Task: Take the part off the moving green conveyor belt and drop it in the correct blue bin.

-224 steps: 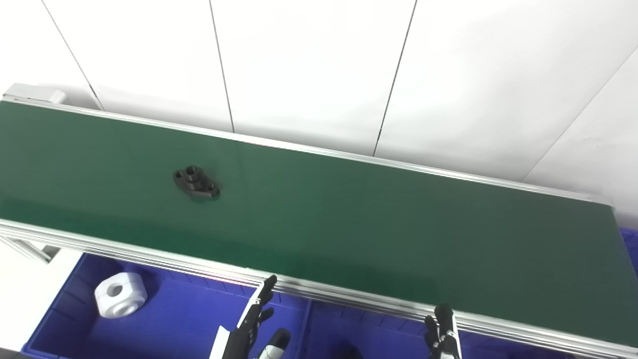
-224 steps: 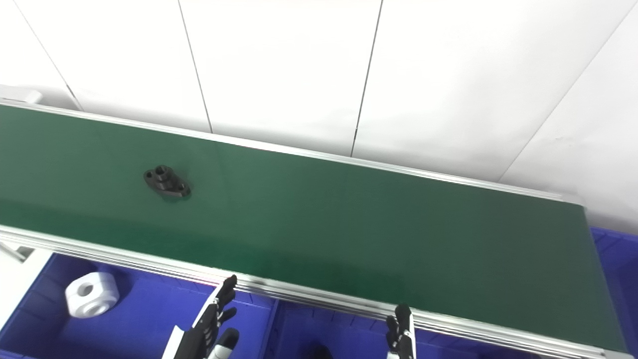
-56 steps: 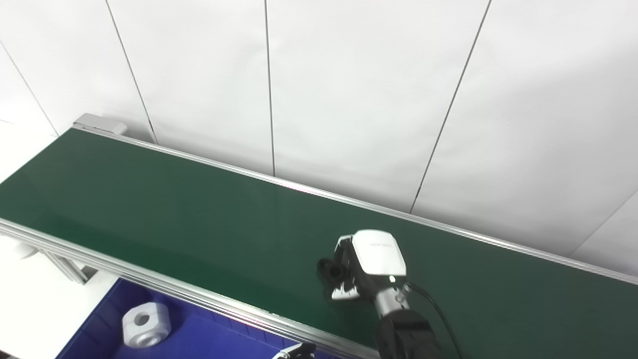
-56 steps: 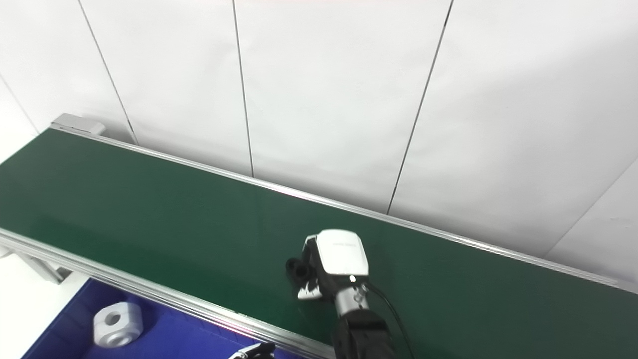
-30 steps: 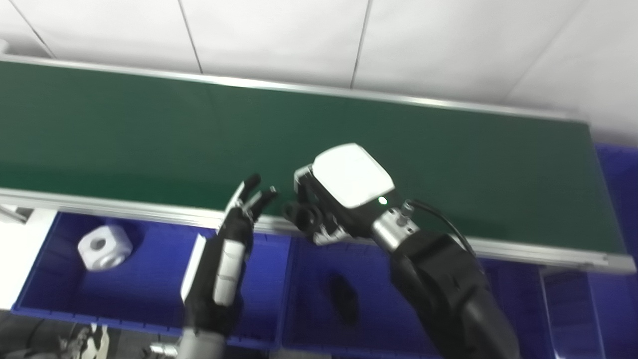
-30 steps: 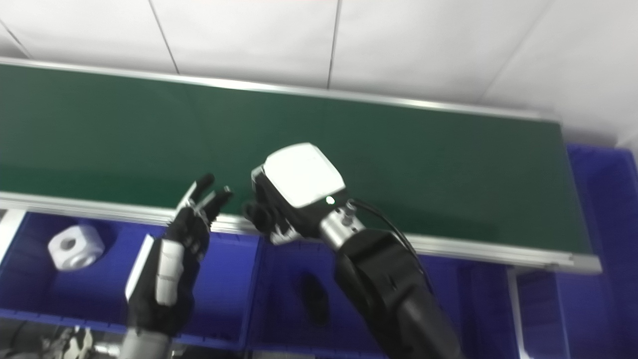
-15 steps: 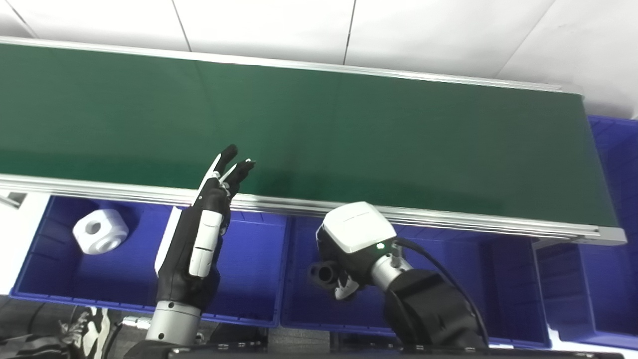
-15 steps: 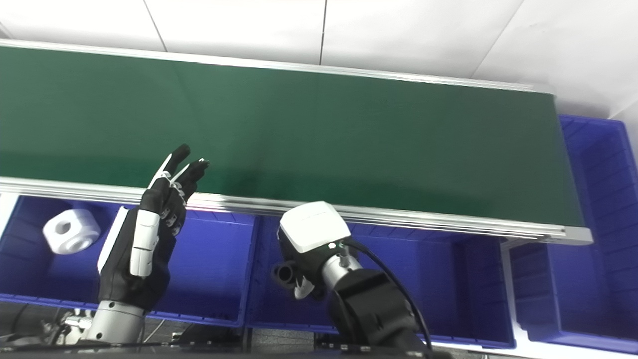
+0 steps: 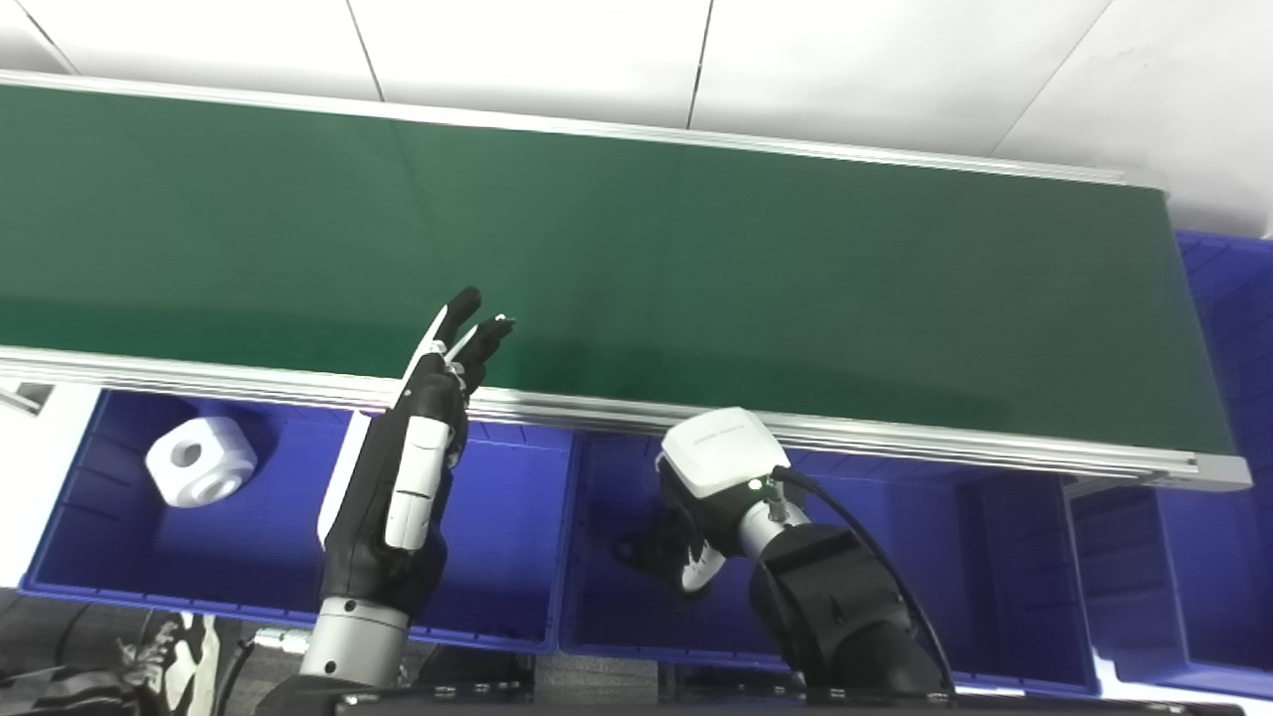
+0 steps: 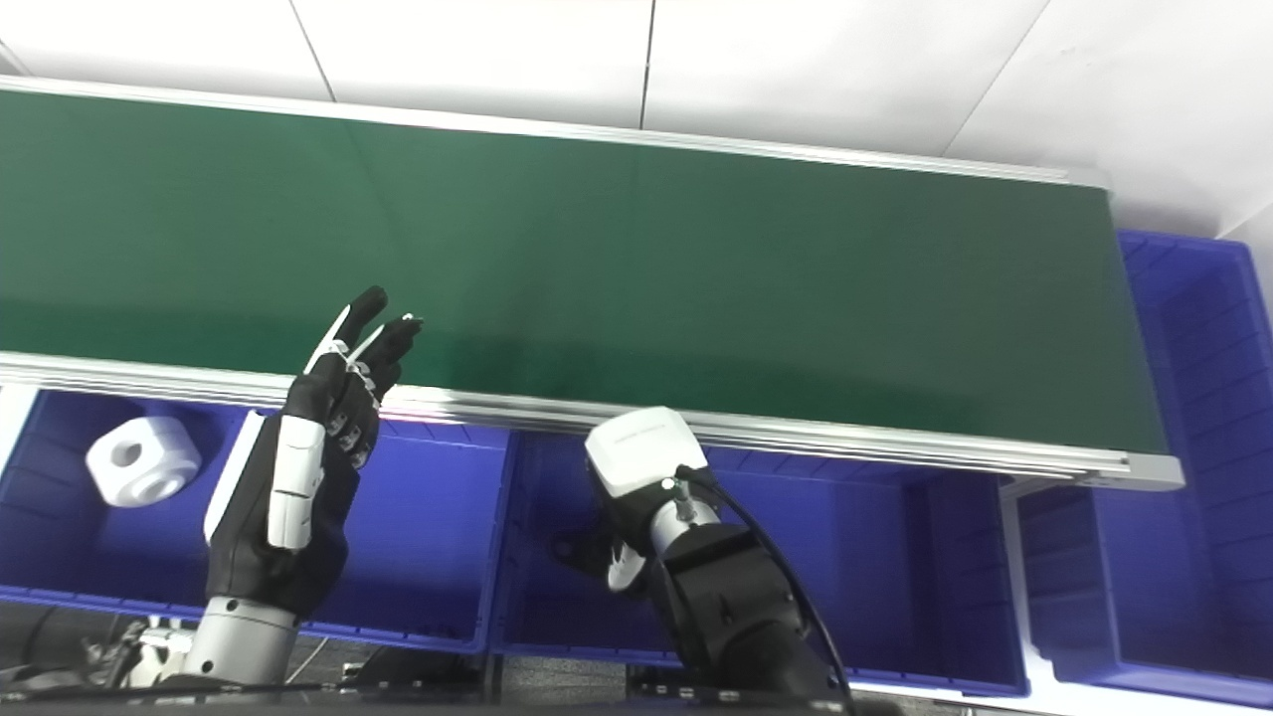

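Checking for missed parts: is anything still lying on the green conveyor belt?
No: the green conveyor belt shows bare from end to end, with only the left hand raised at its near edge.

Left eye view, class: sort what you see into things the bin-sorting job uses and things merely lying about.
In use:
right hand
black part
middle blue bin
green conveyor belt

Lying about:
white block
left blue bin
left hand, raised, holding nothing
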`<action>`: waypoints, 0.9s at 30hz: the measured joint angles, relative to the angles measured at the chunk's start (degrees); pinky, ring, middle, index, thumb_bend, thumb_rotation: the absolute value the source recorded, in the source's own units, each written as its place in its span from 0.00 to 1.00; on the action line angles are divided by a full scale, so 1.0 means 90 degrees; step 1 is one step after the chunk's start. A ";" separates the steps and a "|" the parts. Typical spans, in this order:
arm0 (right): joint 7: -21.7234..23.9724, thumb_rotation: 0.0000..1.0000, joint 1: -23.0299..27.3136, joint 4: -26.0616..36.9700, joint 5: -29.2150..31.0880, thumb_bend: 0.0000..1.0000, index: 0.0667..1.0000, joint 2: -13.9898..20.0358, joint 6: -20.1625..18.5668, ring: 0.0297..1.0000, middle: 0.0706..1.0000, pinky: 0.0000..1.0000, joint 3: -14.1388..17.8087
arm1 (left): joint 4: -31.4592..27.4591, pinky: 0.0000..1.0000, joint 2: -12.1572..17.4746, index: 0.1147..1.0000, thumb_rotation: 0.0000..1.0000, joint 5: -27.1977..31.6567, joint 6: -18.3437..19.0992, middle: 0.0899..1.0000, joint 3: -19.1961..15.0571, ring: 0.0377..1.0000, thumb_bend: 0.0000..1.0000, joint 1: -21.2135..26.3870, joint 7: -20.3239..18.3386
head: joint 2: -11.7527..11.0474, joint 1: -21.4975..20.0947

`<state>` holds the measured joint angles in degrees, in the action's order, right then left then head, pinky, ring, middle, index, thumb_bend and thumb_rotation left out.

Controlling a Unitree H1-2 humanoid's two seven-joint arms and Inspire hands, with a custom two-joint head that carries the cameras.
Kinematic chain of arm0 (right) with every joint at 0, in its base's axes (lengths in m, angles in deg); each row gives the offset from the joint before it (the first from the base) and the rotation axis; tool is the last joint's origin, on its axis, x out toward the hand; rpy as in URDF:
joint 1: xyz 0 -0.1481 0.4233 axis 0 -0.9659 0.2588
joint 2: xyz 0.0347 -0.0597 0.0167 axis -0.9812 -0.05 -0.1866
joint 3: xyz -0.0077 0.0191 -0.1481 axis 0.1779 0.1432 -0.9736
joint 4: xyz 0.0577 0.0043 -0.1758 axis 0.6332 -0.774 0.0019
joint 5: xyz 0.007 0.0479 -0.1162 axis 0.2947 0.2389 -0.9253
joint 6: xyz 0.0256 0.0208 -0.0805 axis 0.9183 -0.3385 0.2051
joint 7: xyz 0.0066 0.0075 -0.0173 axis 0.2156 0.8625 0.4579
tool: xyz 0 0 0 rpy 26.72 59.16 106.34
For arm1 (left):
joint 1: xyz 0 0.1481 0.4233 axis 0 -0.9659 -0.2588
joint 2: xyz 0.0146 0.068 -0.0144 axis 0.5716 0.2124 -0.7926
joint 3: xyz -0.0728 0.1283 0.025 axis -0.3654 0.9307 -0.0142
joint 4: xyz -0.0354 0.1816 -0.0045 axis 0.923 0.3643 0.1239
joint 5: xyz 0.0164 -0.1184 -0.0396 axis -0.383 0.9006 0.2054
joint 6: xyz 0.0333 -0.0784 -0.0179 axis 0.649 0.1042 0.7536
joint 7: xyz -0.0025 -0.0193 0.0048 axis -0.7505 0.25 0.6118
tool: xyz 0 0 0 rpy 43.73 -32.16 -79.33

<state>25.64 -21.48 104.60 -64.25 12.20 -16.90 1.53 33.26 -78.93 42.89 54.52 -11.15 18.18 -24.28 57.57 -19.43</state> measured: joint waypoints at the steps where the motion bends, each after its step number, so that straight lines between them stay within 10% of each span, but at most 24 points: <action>1: 0.0005 0.85 -0.0022 0.0003 -0.0005 1.00 0.93 0.0002 0.0019 0.85 0.92 0.74 0.0004 | 0.0001 1.00 -0.0008 0.94 0.96 0.0000 0.0000 0.89 0.0000 0.95 0.63 -0.0001 -0.0004 | -0.0010 0.0010; 10: 0.0002 0.92 -0.0200 0.0382 0.0600 1.00 0.86 -0.0018 0.0107 0.66 0.80 0.50 0.0165 | 0.0012 1.00 -0.0048 0.94 0.95 -0.0008 0.0000 0.89 0.0056 0.94 0.63 -0.0014 -0.0018 | -0.0088 0.0059; 18: 0.1277 0.94 -0.1043 0.2842 0.1339 1.00 0.81 -0.1108 -0.0088 0.66 0.77 0.50 0.0834 | 0.0049 1.00 -0.0021 0.94 0.99 -0.0028 0.0000 0.89 0.0098 0.95 0.60 -0.0046 -0.0053 | -0.0205 -0.0039; 27: -0.1506 1.00 -0.2199 0.2787 0.4655 0.81 0.86 -0.1393 -0.0867 0.80 0.83 0.77 0.1336 | 0.0401 1.00 0.0045 0.95 1.00 -0.0004 0.0000 0.94 -0.0169 0.98 0.60 0.0028 -0.0081 | -0.0624 -0.0361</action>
<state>12.08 -41.27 129.68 -22.35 -0.34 -24.70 13.55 36.87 -78.53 42.86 54.52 -12.67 18.44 -25.00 51.95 -22.67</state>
